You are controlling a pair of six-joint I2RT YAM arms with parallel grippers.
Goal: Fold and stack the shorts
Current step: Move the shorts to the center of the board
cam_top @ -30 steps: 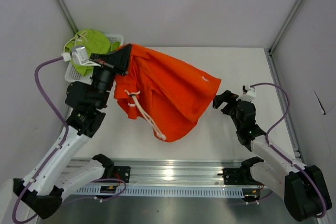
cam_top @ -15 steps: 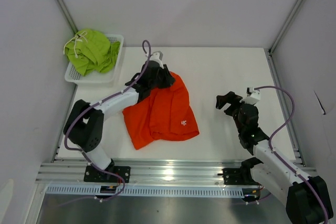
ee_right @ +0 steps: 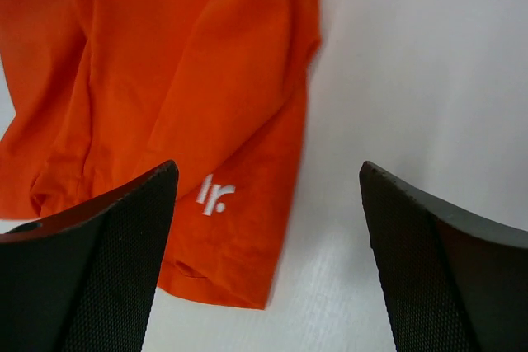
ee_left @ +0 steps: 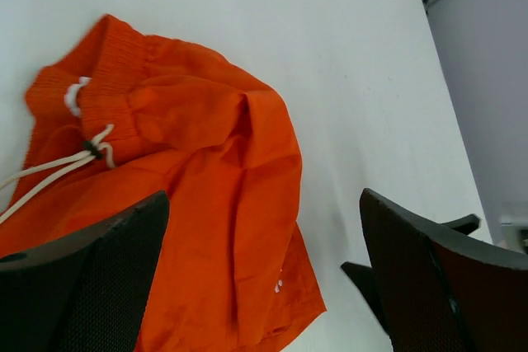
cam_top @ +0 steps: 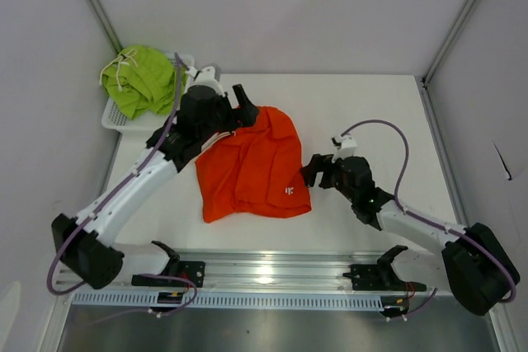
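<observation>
The orange shorts (cam_top: 256, 166) lie crumpled and partly folded on the white table, their white drawstring (ee_left: 49, 175) at the waistband end. My left gripper (cam_top: 246, 106) hovers open well above that far waistband end, holding nothing; the cloth lies below its fingers (ee_left: 82, 286). My right gripper (cam_top: 312, 171) stands open at the shorts' right hem, close to the small white logo (ee_right: 216, 194), with only table and hem between its fingers (ee_right: 445, 278). The lime green shorts (cam_top: 144, 80) are bundled in the basket at the back left.
The white mesh basket (cam_top: 111, 117) sits at the table's back left corner, against the left wall. Bare white table (cam_top: 379, 113) stretches to the right and behind the orange shorts. A metal rail (cam_top: 272, 274) runs along the near edge.
The left gripper has laid the orange shorts on the table, let go and opened, drawing back over the waistband. The right arm has moved left to the shorts' hem.
</observation>
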